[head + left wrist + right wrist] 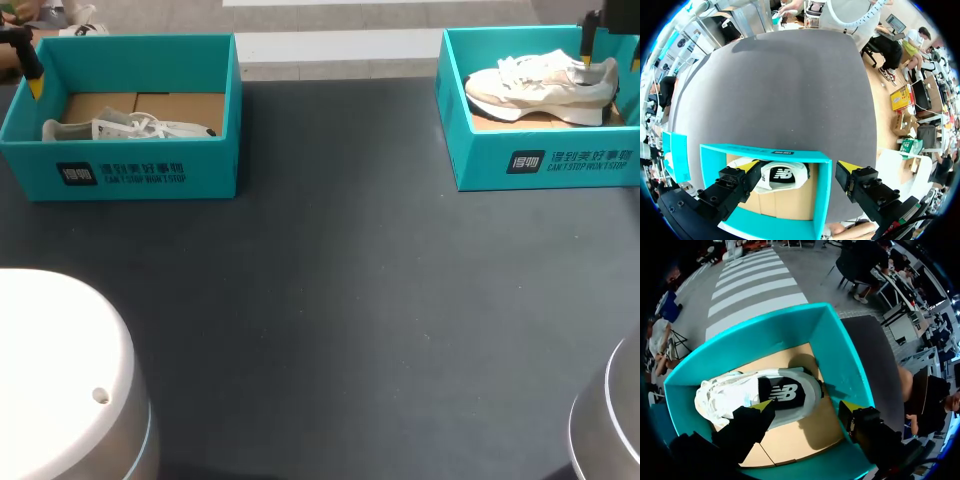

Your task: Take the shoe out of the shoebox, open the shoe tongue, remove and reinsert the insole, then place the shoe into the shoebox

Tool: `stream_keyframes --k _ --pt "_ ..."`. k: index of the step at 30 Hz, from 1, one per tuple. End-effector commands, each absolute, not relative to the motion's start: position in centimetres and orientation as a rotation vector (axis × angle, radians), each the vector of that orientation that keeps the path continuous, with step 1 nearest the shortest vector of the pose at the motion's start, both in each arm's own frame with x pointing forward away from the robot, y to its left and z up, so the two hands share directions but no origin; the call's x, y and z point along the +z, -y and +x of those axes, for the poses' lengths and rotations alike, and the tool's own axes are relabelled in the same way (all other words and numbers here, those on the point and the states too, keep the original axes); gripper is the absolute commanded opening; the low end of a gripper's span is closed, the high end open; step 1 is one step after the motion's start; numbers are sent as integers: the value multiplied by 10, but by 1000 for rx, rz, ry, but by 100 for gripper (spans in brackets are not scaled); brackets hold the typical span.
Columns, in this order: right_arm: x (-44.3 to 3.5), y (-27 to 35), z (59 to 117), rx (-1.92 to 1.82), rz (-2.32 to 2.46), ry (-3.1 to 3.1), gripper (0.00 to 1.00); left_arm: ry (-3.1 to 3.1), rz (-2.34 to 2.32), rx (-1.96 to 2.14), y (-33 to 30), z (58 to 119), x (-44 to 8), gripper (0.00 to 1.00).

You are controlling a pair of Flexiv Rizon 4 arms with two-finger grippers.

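over on the left side of the dark grey table [330, 300], an open-topped teal cardboard shoebox [150, 180] is seen. a white laced sneaker [130, 128] is laid inside it on the brown floor, close along the wall nearest the robot. the left gripper [801, 169] is held at the box's left wall, fingers spread wide and nothing pinched. in the left wrist view one yellow tip is placed over the inside of the box just beside the sneaker's opening. the other tip is outside, with a teal wall between the two.

across at the right, a second teal cardboard shoebox [540, 165] is found, with a white and beige sneaker [540, 90] stood upright on its sole inside. the right gripper [806, 407] is hung over the heel end, likewise parted and holding nothing. one tip is seen over the sneaker's side by the opening, the other over the box floor near the wall.
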State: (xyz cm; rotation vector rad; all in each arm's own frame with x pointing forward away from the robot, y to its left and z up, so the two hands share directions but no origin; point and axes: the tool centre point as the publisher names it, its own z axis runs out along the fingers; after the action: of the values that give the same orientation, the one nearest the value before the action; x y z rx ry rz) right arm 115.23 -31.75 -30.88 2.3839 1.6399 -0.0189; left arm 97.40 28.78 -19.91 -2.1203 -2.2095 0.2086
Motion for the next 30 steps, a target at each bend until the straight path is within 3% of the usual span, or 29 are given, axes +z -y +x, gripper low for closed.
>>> stream_keyframes --k 1,10,15,17,28,30 --pt "-321 325 1160 -28 2392 -1651 84 2210 -2121 205 -288 973 -199 100" --pt "-332 340 1169 -65 2393 -1681 78 2210 -2121 205 -288 973 -199 100" --pt "-335 342 1172 -84 2380 -1706 64 2210 -2121 205 -288 973 -199 100" --pt "-338 338 1171 -87 2383 -1721 50 2210 -2121 205 -288 973 -199 100" --pt "-350 333 1167 -135 2385 -1760 39 2210 -2121 205 -288 973 -199 100" --pt "-351 334 1165 -146 2393 -1752 33 2210 -2121 205 -288 973 -199 100"
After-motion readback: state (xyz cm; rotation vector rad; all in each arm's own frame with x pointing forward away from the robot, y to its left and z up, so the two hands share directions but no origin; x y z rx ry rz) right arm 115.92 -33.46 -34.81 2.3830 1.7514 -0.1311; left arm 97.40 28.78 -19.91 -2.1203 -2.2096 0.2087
